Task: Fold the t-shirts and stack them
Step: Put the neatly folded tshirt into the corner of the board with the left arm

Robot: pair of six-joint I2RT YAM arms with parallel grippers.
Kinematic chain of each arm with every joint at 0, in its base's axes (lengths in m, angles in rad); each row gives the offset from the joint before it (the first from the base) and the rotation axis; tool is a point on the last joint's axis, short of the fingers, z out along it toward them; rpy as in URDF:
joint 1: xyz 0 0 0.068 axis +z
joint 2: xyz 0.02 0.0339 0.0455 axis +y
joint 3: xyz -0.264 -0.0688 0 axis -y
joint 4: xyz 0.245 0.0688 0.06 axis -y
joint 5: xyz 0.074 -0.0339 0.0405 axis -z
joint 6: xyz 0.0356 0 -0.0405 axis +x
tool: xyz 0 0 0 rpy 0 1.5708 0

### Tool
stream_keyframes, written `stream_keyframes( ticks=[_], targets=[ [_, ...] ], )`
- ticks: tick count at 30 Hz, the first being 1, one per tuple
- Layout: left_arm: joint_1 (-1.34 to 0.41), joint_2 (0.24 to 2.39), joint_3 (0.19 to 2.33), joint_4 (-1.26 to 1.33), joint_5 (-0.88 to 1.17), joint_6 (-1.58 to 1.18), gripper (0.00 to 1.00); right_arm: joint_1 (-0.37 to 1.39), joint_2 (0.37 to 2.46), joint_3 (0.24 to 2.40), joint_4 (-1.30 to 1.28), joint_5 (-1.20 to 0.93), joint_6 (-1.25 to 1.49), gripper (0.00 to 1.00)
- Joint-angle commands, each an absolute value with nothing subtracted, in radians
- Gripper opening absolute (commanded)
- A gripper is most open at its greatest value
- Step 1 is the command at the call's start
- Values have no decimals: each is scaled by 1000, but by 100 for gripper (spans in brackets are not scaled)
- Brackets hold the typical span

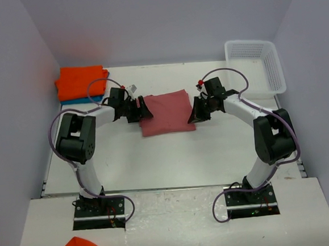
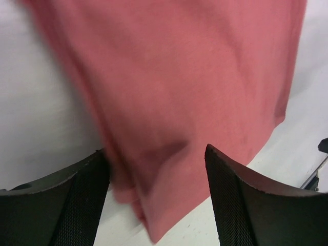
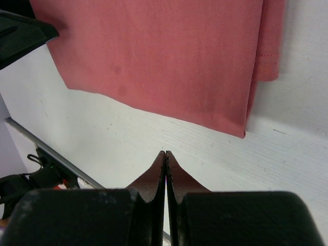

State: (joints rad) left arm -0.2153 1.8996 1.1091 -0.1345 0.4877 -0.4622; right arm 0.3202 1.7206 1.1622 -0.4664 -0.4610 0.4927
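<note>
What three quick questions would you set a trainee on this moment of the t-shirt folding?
1. True or false: the right claw is shut and holds nothing.
2. The orange t-shirt lies on: A) the teal t-shirt; B) the white basket; C) the table.
3. Which garment's edge sits between the open jaws of the left claw?

Key:
1. True. It is closed just short of the cloth.
2. A
3. The salmon-red t-shirt, lying folded between the two arms.
</note>
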Motion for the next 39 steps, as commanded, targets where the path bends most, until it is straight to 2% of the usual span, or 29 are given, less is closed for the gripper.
stream_keyframes(
  ticks=[1, 5, 7, 10, 11, 12, 13, 20, 30, 39],
  targets=[
    [-293, 2022, 1095, -109, 445, -518, 74, 314, 1655, 1157, -446, -445, 479, 0],
    [-351, 2111, 1092, 33, 455, -604, 71, 302, 1637, 1146, -446, -454, 482, 0],
    [-359, 2143, 1085, 64, 474, -652, 66, 299, 1620, 1144, -451, -453, 482, 0],
    [-362, 2143, 1080, 107, 477, -681, 35, 296, 1588, 1132, -451, -448, 485, 0],
    [-362, 2141, 1081, 113, 477, -683, 12, 293, 1583, 1128, -449, -456, 485, 0],
    [-361, 2144, 1104, 101, 476, -684, 3, 295, 1582, 1126, -449, -457, 486, 0],
    [-357, 2157, 1120, 88, 477, -683, 0, 295, 1582, 1124, -448, -462, 486, 0],
    [-356, 2145, 1273, -94, 428, -583, 0, 295, 1572, 1083, -439, -471, 479, 0],
    [-350, 1959, 1567, -440, 42, -293, 0, 305, 1479, 1031, -408, -466, 506, 0],
    [-243, 2051, 1943, -690, -149, -71, 0, 419, 1391, 957, -405, -414, 526, 0]
  ],
)
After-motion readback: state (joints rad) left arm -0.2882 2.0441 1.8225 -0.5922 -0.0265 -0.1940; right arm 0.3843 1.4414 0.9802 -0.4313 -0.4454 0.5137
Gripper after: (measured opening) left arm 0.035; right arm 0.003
